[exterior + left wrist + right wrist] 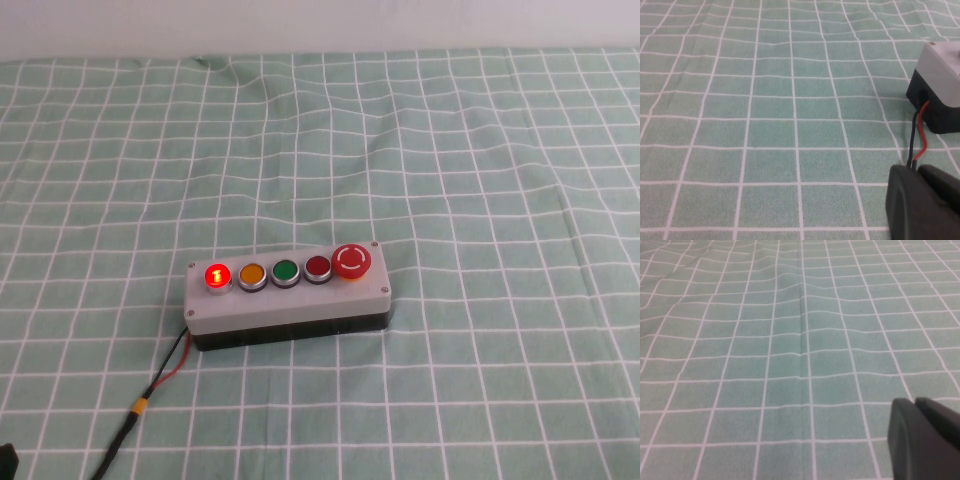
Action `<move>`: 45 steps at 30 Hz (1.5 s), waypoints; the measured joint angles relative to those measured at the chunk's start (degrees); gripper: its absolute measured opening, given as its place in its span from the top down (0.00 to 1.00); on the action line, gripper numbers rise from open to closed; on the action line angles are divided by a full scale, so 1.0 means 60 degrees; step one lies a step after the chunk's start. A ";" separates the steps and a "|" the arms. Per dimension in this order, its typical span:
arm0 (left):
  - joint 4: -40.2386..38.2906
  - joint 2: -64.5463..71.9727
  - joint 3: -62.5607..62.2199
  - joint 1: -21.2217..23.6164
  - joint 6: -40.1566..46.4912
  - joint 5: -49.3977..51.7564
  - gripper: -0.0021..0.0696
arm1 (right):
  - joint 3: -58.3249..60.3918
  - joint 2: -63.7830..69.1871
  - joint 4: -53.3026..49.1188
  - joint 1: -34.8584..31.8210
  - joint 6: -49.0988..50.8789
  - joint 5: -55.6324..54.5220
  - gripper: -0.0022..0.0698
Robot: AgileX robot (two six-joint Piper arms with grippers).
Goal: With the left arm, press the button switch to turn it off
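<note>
The button switch (216, 276) is a small round red button with a silver ring, lit, at the left end of the grey box's (290, 305) row, next to the yellow button (251, 274). My left gripper (916, 171) shows in the left wrist view and just at the near left corner of the high view, shut and empty, low over the cloth short of the box's left end (940, 70), near its red and black wires (918, 135). My right gripper (914, 403) shows only in the right wrist view, shut and empty over bare cloth.
The row continues with a green button (285, 271), a darker red button (318, 267) and a large red mushroom button (351, 261). A cable (150, 392) trails from the box's left end toward the near left. A green checked cloth (450, 160) covers the table.
</note>
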 joint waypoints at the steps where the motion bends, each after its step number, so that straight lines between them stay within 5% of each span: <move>1: 0.0000 0.0000 0.0000 0.0000 0.0000 0.0000 0.97 | 0.0000 0.0000 0.0000 0.0000 0.0000 0.0000 1.00; 12: 0.0000 0.0000 0.0000 0.0000 0.0000 -0.0085 0.97 | 0.0000 0.0000 0.0000 0.0000 0.0000 0.0000 0.99; 21: -0.0023 0.0000 0.0000 0.0000 -0.0033 -0.1877 0.97 | 0.0000 0.0000 0.0000 0.0000 0.0000 0.0000 0.99; 34: -0.0765 0.0000 0.0000 0.0000 -0.1468 -0.3130 0.97 | 0.0000 0.0000 0.0000 0.0000 0.0000 0.0000 0.99; 45: -0.0765 -0.0004 -0.0143 0.0000 -0.1831 -0.8026 0.97 | 0.0000 0.0000 0.0000 0.0000 0.0000 0.0000 0.99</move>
